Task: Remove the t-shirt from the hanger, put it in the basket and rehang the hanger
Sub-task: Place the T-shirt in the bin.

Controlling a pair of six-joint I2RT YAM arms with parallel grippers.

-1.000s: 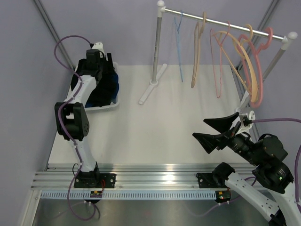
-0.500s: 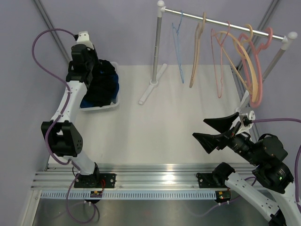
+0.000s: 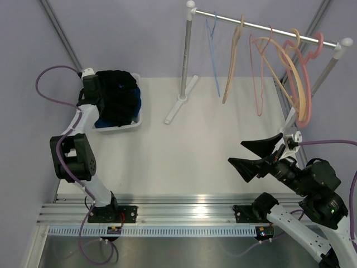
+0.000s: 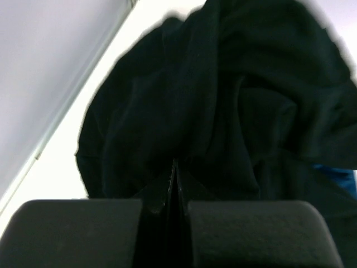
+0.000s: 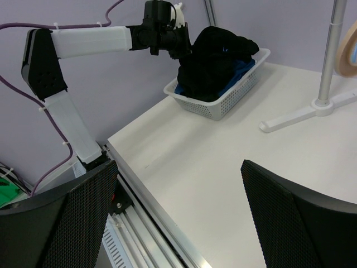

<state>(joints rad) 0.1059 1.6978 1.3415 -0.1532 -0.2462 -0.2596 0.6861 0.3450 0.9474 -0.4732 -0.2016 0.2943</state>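
Note:
The black t-shirt (image 3: 118, 92) lies heaped in a white basket (image 3: 121, 127) at the far left, off any hanger. It fills the left wrist view (image 4: 234, 95) and shows in the right wrist view (image 5: 217, 56). My left gripper (image 3: 102, 96) is shut, its tips (image 4: 174, 164) right at the cloth's near edge. No fold shows between them. Several bare hangers hang on the rail: blue (image 3: 212, 42), tan (image 3: 231, 70), pink (image 3: 258, 75). My right gripper (image 3: 254, 156) hovers open over the table's near right (image 5: 178, 212), holding nothing.
The rack's upright pole (image 3: 187, 56) and foot (image 3: 179, 103) stand at the back centre. More hangers (image 3: 301, 84) crowd the rail's right end above my right arm. Blue cloth (image 5: 237, 70) lies under the shirt in the basket. A purple wall runs along the left.
My left arm has drawn back to the left from above the basket, and its jaws have gone from open to shut. The right arm has not moved.

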